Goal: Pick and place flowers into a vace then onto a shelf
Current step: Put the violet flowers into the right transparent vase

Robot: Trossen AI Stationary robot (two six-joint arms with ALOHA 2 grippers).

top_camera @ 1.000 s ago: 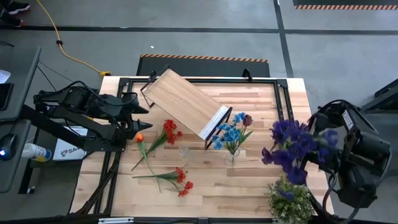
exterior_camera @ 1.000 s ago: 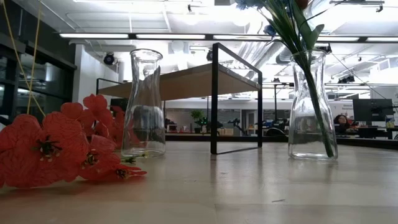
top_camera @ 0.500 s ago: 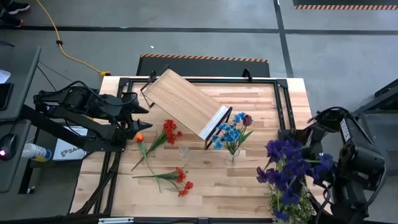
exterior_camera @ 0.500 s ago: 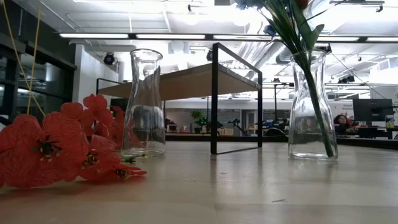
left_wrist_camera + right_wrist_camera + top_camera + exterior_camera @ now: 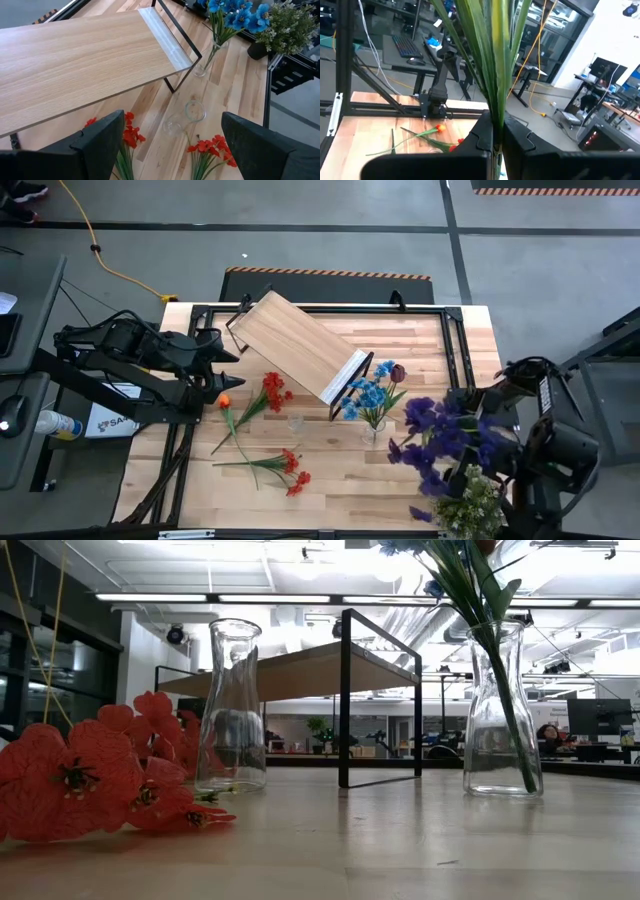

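Observation:
My right gripper (image 5: 497,134) is shut on a bunch of purple flowers (image 5: 445,442), carried above the table's right near part, just right of the vase (image 5: 373,431) that holds blue and dark red flowers (image 5: 372,390). An empty vase (image 5: 295,423) stands to its left. Red flowers (image 5: 275,392), a second red bunch (image 5: 291,471) and an orange one (image 5: 223,400) lie flat on the table. The shelf (image 5: 300,345) stands on its frame ends at the far middle. My left gripper (image 5: 228,360) waits open at the left edge, above the tabletop. My right gripper pinches the purple flowers' green stems (image 5: 495,107) as a bunch between its two fingers (image 5: 482,136). The stems run out past the fingertips, and the purple heads (image 5: 430,435) point toward the table's left. The bunch is lifted clear of the table.
A bushy pale green-white plant (image 5: 468,505) stands at the near right corner, right below the carried flowers. A black frame (image 5: 455,340) edges the table. In the low view the empty vase (image 5: 230,705) and the filled vase (image 5: 500,710) stand apart, with the shelf's black frame end between them.
My right gripper has carried the purple flowers toward the table's left and near edge, closer to the vase with the blue flowers, with the heads swinging down over the bushy plant. It has stayed shut on the stems. The left arm has kept still.

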